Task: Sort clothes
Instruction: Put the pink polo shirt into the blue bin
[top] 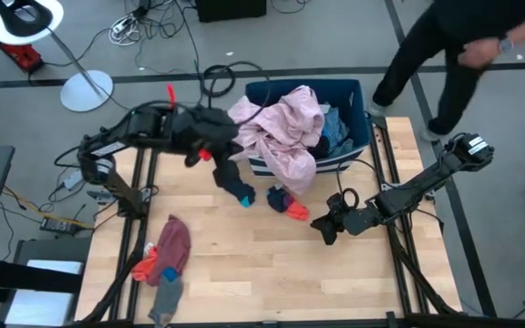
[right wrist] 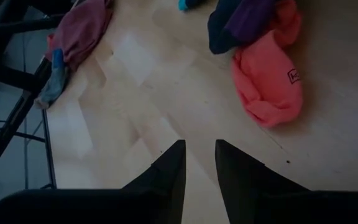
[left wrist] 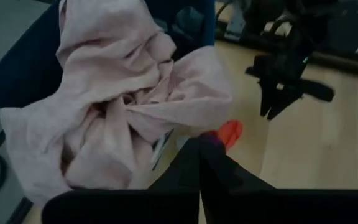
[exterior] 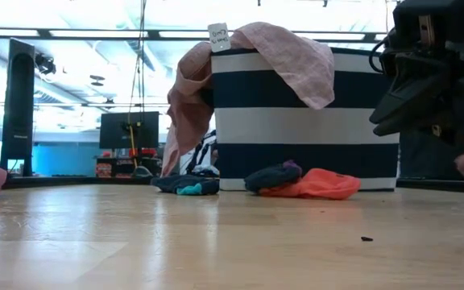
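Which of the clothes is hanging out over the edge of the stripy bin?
The big pale pink fabric garment. It drapes over the bin's rim, while the small dark and orange socks lie flat on the table.

A blue bin [top: 358, 137] with white stripes is sitting at the top middle of the wooden table [top: 244, 264]. In the low view the bin [exterior: 304, 121] is filling the middle of the picture, and a small white tag [exterior: 218, 36] is sticking up at its top left corner. A person [top: 463, 46] in dark clothes is standing on the grey floor at the top right. A white lamp [top: 27, 20] is standing at the top left. Black cables [top: 219, 77] are lying on the floor above the table.
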